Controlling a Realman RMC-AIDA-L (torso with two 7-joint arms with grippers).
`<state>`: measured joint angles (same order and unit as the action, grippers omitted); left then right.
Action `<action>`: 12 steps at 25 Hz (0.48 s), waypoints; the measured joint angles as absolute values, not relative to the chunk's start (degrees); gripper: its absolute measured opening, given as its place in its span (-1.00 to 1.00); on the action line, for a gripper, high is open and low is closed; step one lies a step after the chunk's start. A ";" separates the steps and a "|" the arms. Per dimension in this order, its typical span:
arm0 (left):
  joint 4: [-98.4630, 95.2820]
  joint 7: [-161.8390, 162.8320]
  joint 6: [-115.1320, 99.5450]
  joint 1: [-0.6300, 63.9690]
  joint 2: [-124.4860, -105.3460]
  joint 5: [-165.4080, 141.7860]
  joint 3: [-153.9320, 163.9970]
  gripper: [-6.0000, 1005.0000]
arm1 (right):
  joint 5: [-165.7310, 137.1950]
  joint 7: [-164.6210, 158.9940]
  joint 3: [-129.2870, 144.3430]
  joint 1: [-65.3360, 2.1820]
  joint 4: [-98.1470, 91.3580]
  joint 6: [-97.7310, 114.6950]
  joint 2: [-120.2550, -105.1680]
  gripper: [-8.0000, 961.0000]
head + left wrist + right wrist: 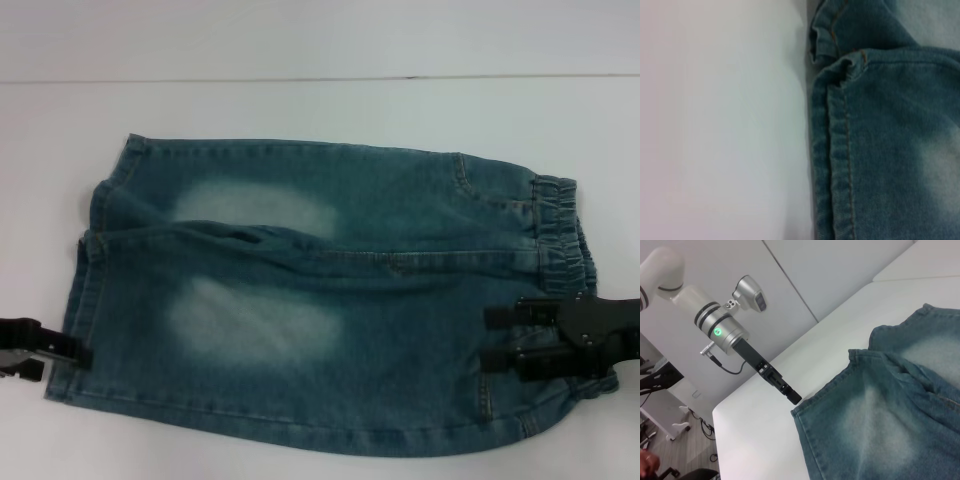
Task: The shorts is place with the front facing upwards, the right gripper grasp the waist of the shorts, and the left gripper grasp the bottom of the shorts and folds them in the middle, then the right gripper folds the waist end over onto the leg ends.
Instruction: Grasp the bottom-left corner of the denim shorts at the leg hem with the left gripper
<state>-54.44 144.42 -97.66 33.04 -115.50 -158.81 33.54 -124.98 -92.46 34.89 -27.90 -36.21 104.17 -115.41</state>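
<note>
The blue denim shorts (pixel 300 300) lie flat on the white table, front up, with the elastic waist (pixel 560 225) to the right and the leg ends (pixel 85 300) to the left. My right gripper (pixel 492 337) hovers open over the near part of the waist end, its two black fingers apart above the denim. My left gripper (pixel 62 350) sits at the near leg's hem, its tip at the cloth edge; the right wrist view shows the left gripper (pixel 792 397) meeting that hem corner. In the left wrist view, the shorts' hem (pixel 840 150) fills the right half of the frame.
The white table (pixel 320 110) stretches behind and to the left of the shorts, and a wall seam runs along the back. The right wrist view shows the table's corner (pixel 720 415) and the floor with equipment beyond it.
</note>
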 joint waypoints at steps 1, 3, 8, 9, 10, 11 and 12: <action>-54.38 144.45 -97.66 33.07 -115.55 -158.82 33.72 0.56 | -124.98 -92.46 34.89 -27.92 -36.21 104.14 -115.40 0.78; -54.05 144.48 -97.65 33.22 -115.61 -158.83 33.90 0.56 | -124.98 -92.45 34.89 -27.95 -36.21 104.13 -115.39 0.78; -53.07 144.54 -97.64 33.67 -115.70 -158.93 34.01 0.56 | -124.98 -92.46 34.89 -28.20 -36.21 104.05 -115.29 0.78; -53.07 144.59 -97.64 33.69 -115.77 -158.94 34.12 0.56 | -124.98 -92.45 34.89 -28.28 -36.21 104.05 -115.27 0.78; -53.07 144.66 -97.64 33.69 -115.80 -158.95 34.24 0.56 | -124.98 -92.46 34.89 -28.37 -36.21 104.05 -115.25 0.78; -53.07 144.70 -97.64 33.70 -115.85 -158.96 34.37 0.56 | -124.98 -92.46 34.89 -28.50 -36.21 104.05 -115.23 0.78; -53.07 144.73 -97.64 33.70 -115.87 -158.97 34.47 0.56 | -124.98 -92.46 34.89 -28.57 -36.21 104.05 -115.23 0.78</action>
